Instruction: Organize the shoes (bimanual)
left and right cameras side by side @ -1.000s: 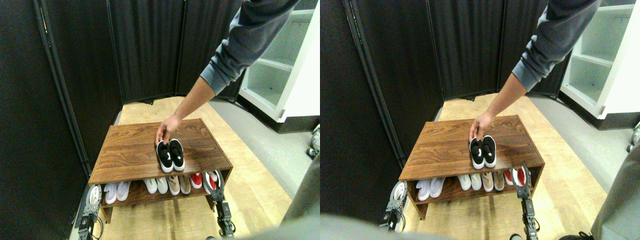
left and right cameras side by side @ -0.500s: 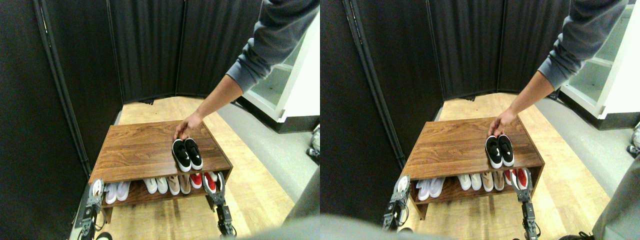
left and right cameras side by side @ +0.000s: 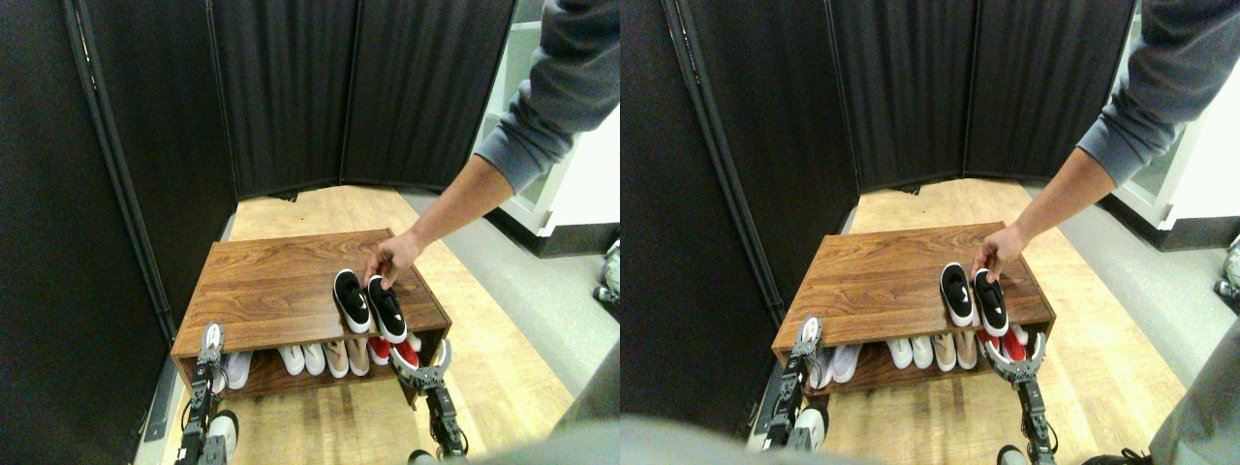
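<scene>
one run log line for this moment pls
phase: person resetting | hand on right black shoe | left black shoe beside it | on rack top | right gripper open

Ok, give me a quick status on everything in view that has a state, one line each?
black shoes: side by side on the right of the rack top, toes toward the robot.
person's hand: reaching in, touching the heel of the right black shoe.
shoe rack: upright, lower shelf filled with shoes.
right claw: jaws spread, at the rack's front right corner.
left claw: at the rack's front left corner, jaws unclear.
</scene>
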